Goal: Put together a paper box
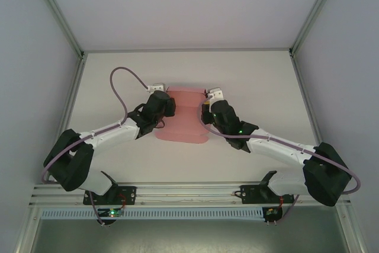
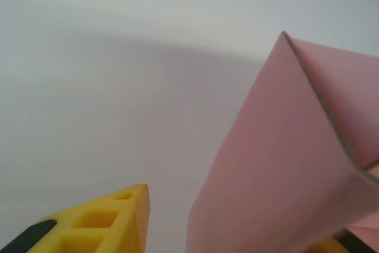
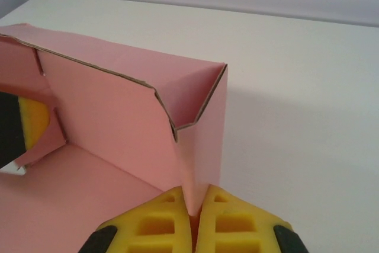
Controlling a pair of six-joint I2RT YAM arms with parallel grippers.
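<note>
Centrally over worktop [image 1: 254, 81]: pink paper box [image 1: 185, 124], half-folded, walls raised. Right tool [image 3: 194, 220] pinches box's right corner wall tight. Left tool [image 1: 170, 106] at box's left wall, jaws parted, one pad [image 2: 112, 220] clear of card.

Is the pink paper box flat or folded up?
Partly folded: the paper box has one wall and a corner standing upright, its base is tilted up off the table, and the right gripper pinches the raised corner.

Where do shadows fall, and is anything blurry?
Top external: even light, hardly any shadow. Left wrist: the paper box casts a broad soft shadow leftward on the table; the yellow finger looks soft. Right wrist: box shadow falls rightward, edges soft.
</note>
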